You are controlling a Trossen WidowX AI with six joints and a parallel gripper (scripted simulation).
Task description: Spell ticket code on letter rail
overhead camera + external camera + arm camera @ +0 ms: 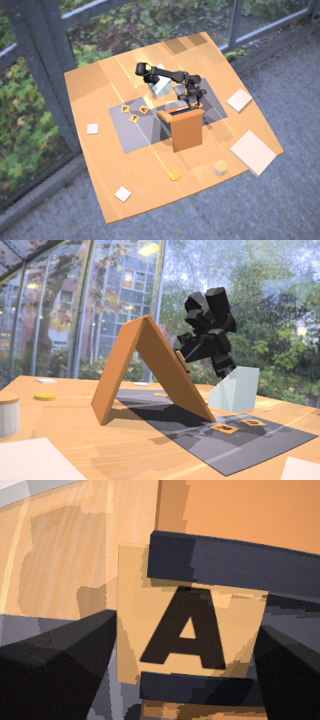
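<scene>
From here I can read an A on the letter tile between the gripper's fingers, and P, T, R on tiles lying on the mat.
</scene>
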